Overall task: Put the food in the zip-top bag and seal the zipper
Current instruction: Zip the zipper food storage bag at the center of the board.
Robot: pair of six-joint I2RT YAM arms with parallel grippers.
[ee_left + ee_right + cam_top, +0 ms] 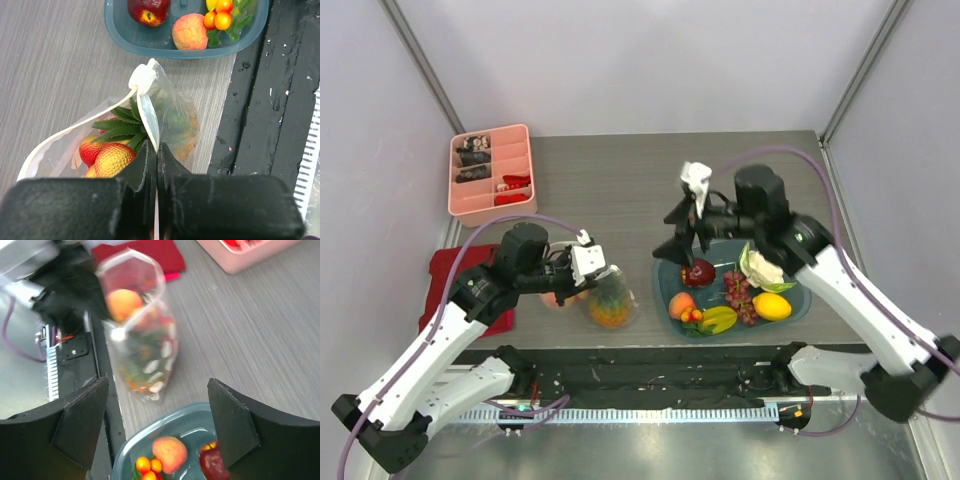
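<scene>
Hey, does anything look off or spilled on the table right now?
Nothing spilled. The zip-top bag slumps from the left hand, which pinches one end of its zipper; the rest of the mouth gapes open.

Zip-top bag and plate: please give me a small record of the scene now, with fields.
bag: zip-top bag on the table, mouth open, pineapple inside
zipper: not sealed
left gripper: shut on the bag's edge
right gripper: open, empty, over the teal plate
on plate: apple, peach, grapes, lemon, cauliflower
</scene>
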